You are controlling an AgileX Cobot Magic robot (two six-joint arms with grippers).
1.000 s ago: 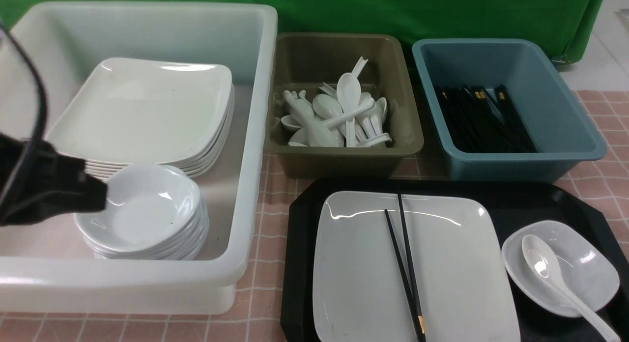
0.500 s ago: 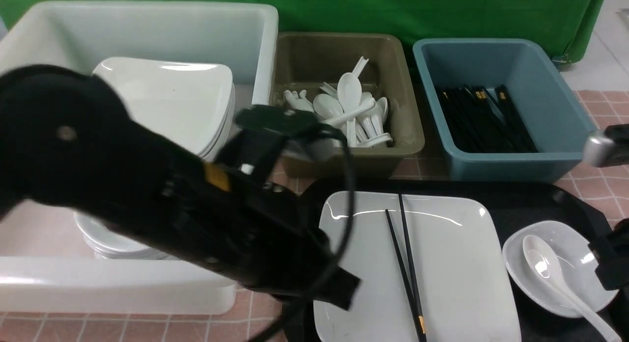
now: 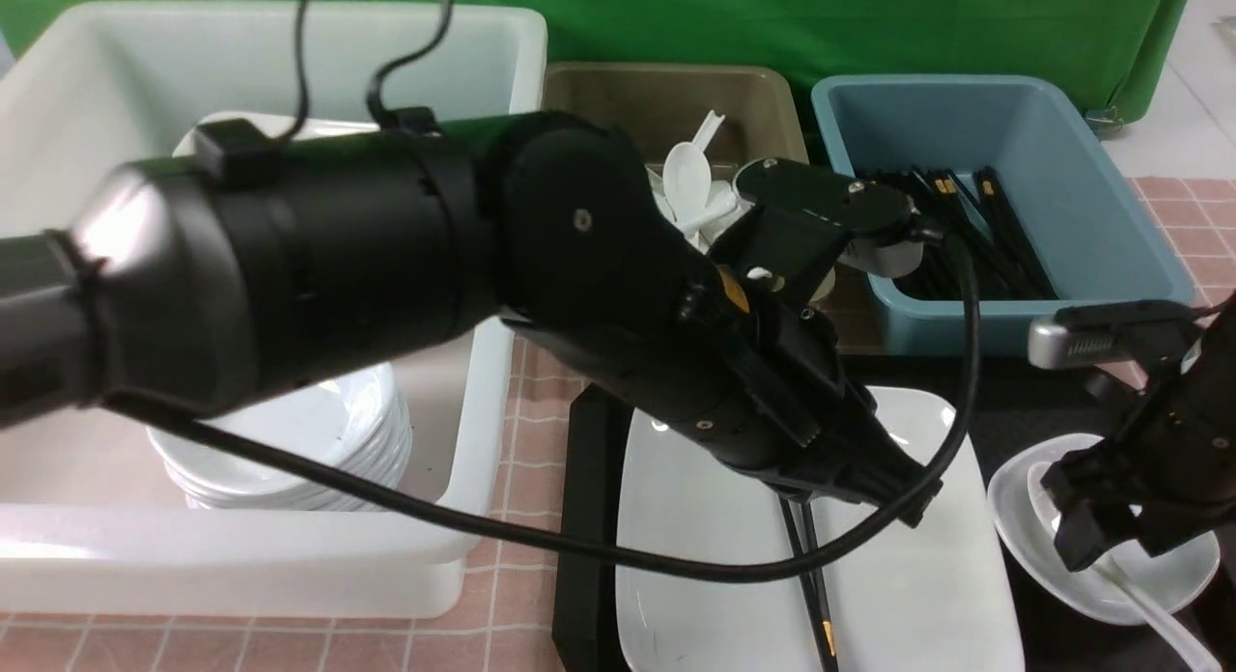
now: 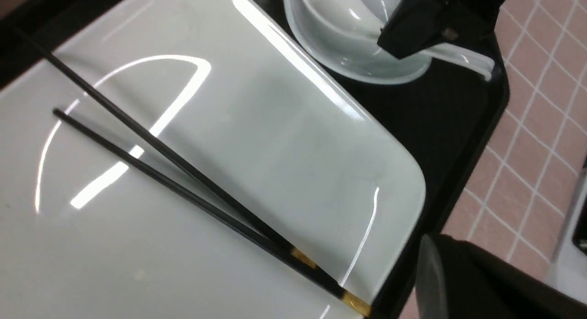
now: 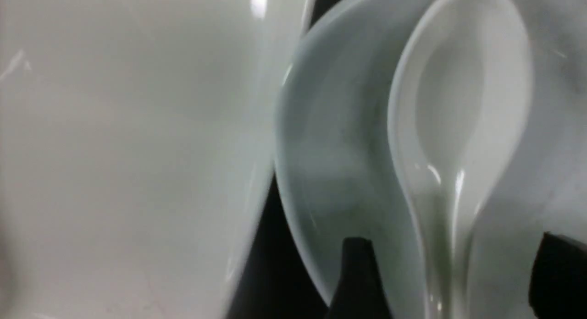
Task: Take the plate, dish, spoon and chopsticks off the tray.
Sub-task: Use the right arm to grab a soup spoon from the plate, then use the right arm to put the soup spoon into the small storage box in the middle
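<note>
**While your right gripper hangs over the spoon, square it up on the handle**

If it's the spoon (image 5: 458, 126) you're going for first, and that's how it looks to me, here's where things sit. It's lying bowl-up in the dish (image 5: 330, 149), with the handle running out over the dish's near rim. The dish is on the right side of the tray (image 3: 584, 518), just beside the plate (image 3: 927, 595).

Your right gripper (image 5: 454, 245) is low over the handle. Its fingers (image 5: 357, 277) are apart, one on each side of the neck, and it's holding nothing.

That glaze looks slippery, so I'd pinch across the thick neck rather than the round bowl. Get low enough to catch the sides properly, and keep both fingers off the dish rim so it doesn't come along. Lift straight up before swinging to the olive bin (image 3: 753, 112) behind the tray.

Your left gripper (image 3: 908, 506) is over the plate with its jaws together and nothing in them. It's right above the chopsticks (image 4: 275, 248) lying on the plate, so it'll have to open before it can take them. The two arms are near each other, so I'd move one at a time.
</note>
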